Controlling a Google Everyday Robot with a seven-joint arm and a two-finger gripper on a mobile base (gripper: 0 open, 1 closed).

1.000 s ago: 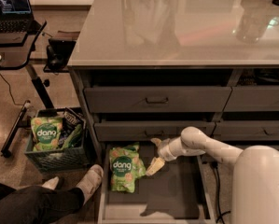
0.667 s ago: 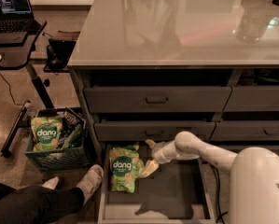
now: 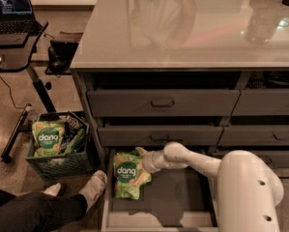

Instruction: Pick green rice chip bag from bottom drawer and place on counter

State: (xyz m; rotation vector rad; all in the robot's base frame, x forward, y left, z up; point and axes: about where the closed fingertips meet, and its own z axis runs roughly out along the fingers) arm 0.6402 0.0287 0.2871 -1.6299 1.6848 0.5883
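Note:
The green rice chip bag [image 3: 127, 174] lies flat at the left side of the open bottom drawer [image 3: 182, 202], logo up. My gripper [image 3: 145, 164] is down inside the drawer at the bag's upper right edge, touching or overlapping it. My white arm [image 3: 207, 164] reaches in from the lower right. The pale glossy counter [image 3: 182, 28] spans the top of the dark-grey cabinet above.
A dark crate [image 3: 57, 151] with another green "dang" bag [image 3: 48, 138] stands on the floor left of the cabinet. A person's leg and white shoe [image 3: 93, 185] lie by the drawer's left front corner. A black desk with laptop [image 3: 11, 13] is at upper left.
My gripper and forearm have moved left across the drawer toward the bag and now meet its upper right edge. The bag has not moved.

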